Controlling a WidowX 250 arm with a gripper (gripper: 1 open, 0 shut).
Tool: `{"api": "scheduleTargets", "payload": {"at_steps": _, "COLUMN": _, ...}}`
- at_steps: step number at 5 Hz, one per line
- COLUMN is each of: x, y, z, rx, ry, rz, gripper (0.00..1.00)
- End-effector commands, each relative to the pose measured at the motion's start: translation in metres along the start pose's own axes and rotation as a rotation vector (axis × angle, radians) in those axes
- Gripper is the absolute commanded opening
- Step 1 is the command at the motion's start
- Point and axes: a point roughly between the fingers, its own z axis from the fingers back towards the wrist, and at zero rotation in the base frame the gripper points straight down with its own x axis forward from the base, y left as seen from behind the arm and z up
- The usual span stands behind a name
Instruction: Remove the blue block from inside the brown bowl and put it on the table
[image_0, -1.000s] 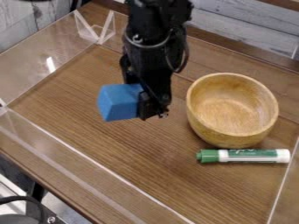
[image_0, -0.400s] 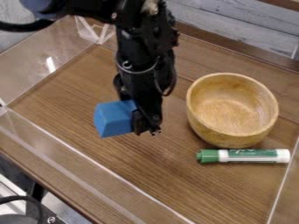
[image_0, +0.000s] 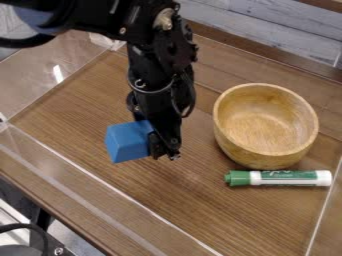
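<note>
Blue block (image_0: 127, 142) clamped in claw (image_0: 163, 148), low over table (image_0: 80, 100)
Block juts left of the jaws; bowl (image_0: 266, 124) sits empty to the right

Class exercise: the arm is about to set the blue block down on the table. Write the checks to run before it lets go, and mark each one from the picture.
1. Blue block out of the bowl: ok.
2. Gripper shut on the block: ok.
3. Bare table under the block: ok.
4. Block touching the table: cannot tell.
5. Marker away from the drop spot: ok.
</note>
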Motion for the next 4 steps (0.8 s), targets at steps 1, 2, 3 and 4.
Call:
{"api": "scheduleTargets", "payload": {"at_steps": 1, "x": 0.005, "y": 0.005, "z": 0.004, "rx": 0.017, "ry": -0.043, "rz": 0.014, "gripper": 0.00}}
{"api": "scheduleTargets", "payload": {"at_steps": 2, "x": 0.004, "y": 0.004, "z": 0.000, "rx": 0.015, "ry": -0.047, "rz": 0.018, "gripper": 0.00}}
{"api": "scheduleTargets", "payload": {"at_steps": 3, "x": 0.004, "y": 0.003, "z": -0.004, "rx": 0.013, "ry": -0.051, "rz": 0.022, "gripper": 0.00}}
{"api": "scheduleTargets", "payload": {"at_steps": 4, "x": 0.005, "y": 0.003, "z": -0.007, "rx": 0.011, "ry": -0.055, "rz": 0.026, "gripper": 0.00}}
